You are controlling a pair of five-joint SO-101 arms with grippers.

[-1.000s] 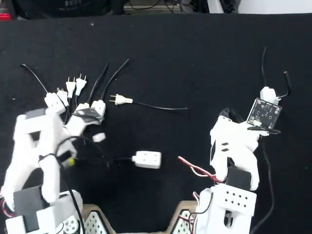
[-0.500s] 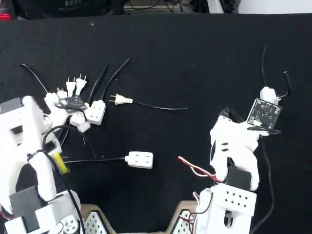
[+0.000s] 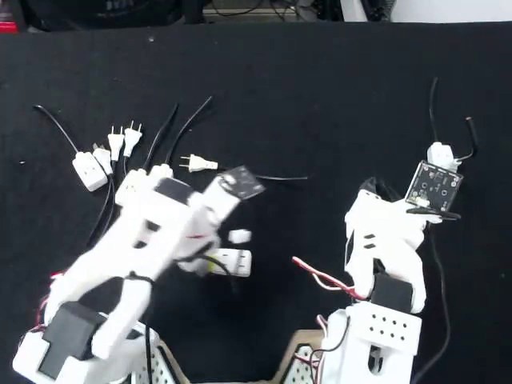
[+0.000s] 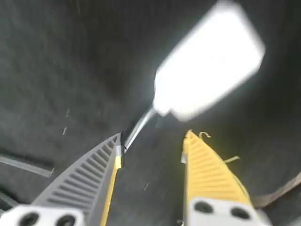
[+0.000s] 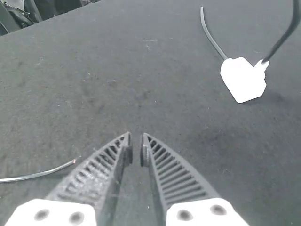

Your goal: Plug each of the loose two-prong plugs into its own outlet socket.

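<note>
Jaws apart and empty, the left gripper (image 4: 153,136) hovers at the cord end of a white outlet socket (image 4: 209,61), seemingly poised to close on it before plugging begins.

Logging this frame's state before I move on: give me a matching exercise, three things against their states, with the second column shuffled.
Things:
1. left hand
2. right hand
3. single plug

States:
A. lying loose, plugged into nothing
B. open, pointed at a white outlet block
C. shut, holding nothing

Pairs: 1-B; 2-C; 3-A
</note>
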